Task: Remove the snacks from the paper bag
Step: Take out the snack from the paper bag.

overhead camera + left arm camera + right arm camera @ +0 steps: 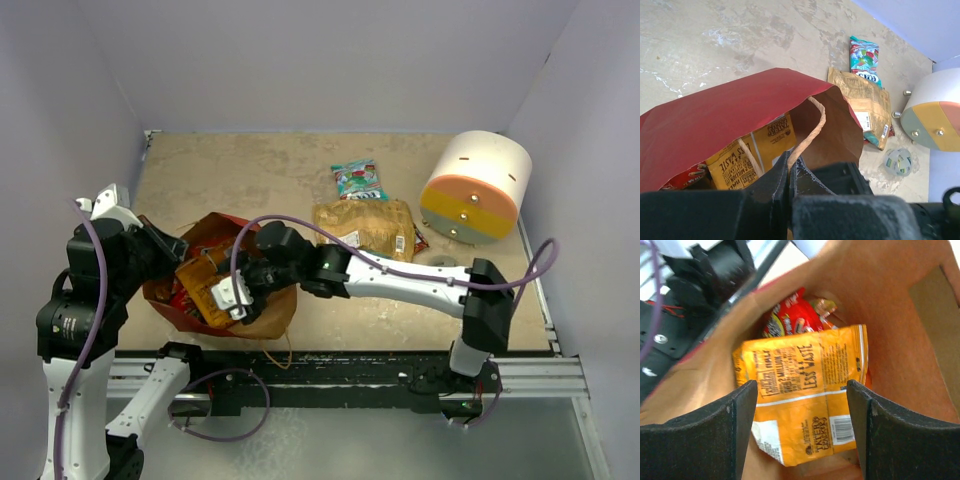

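Mid-extraction: the right tool (802,390) is spread wide inside the paper bag (740,105), with the orange packet (810,365) between its fingers. The left tool (788,162) pinches the bag's string handle. The next move should be to close on the packet and lift it out.

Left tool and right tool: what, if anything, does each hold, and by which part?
Left tool pinches the bag by its string handle. Right tool is open over the orange packet, holding nothing.
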You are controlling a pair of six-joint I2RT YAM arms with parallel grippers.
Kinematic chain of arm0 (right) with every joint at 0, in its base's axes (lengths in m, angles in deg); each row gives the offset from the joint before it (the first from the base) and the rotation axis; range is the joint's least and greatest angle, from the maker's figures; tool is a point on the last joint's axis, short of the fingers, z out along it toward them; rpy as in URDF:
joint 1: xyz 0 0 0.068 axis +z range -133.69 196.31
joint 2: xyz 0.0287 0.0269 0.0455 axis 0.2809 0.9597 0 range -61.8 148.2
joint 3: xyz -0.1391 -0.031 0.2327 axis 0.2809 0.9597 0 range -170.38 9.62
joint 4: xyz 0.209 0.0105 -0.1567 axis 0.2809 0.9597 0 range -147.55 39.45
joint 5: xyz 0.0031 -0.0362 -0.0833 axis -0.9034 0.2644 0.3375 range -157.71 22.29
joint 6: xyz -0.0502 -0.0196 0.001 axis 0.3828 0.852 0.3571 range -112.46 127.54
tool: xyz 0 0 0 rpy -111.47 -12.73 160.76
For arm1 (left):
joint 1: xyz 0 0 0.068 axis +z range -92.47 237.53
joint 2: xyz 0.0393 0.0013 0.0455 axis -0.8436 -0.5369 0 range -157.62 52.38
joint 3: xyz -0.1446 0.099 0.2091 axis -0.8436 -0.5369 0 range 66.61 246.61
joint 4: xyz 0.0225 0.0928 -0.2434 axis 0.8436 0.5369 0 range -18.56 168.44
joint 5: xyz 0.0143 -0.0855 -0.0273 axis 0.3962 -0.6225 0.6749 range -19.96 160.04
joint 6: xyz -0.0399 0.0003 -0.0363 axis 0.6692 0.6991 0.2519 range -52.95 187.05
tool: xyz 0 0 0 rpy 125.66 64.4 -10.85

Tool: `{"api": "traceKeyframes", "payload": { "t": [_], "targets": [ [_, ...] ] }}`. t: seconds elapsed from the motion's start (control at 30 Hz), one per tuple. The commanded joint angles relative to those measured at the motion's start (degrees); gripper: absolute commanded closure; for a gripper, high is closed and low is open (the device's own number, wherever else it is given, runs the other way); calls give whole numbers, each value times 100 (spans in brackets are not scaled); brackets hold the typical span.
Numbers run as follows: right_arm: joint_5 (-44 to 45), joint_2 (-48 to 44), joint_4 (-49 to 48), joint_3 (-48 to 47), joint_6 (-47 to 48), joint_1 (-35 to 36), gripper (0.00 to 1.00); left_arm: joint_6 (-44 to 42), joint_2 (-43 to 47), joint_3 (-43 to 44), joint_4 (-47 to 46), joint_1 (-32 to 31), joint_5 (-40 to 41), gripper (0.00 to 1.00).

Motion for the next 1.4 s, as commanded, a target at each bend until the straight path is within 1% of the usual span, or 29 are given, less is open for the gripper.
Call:
{"api": "traceKeyframes", "payload": {
  "t": [0.0,0.07,0.1,0.17,0.3,0.33,0.37,0.7,1.03,1.17,1.37],
  "targets": [
    [730,312,-22,-599,269,-26,25,24,-61,246,-270,-25,-256,100],
    [931,503,-86,-631,282,-25,24,21,-82,283,-293,-22,-346,100],
    [964,593,-85,-656,285,-26,21,21,-76,299,-298,-26,-380,100],
    [1027,747,-96,-752,359,-21,11,14,-75,354,-307,-22,-459,100],
    [1000,1083,35,-1076,517,-35,9,2,-33,404,-342,-21,-648,100],
    [991,1166,81,-1183,528,-35,2,6,-26,398,-370,-25,-717,100],
    [999,1248,103,-1240,556,-35,0,4,-9,394,-395,-28,-771,100],
    [1154,1484,116,-1324,720,-84,0,-85,27,500,-461,-23,-967,100],
    [709,1700,-36,-1344,595,-289,0,-217,76,663,-379,-24,-896,100],
    [509,1641,10,-1104,634,-289,3,-130,84,660,-386,-23,-789,100],
    [451,1486,274,-824,771,-281,12,-106,88,656,-323,-29,-630,100]
  ]
}}
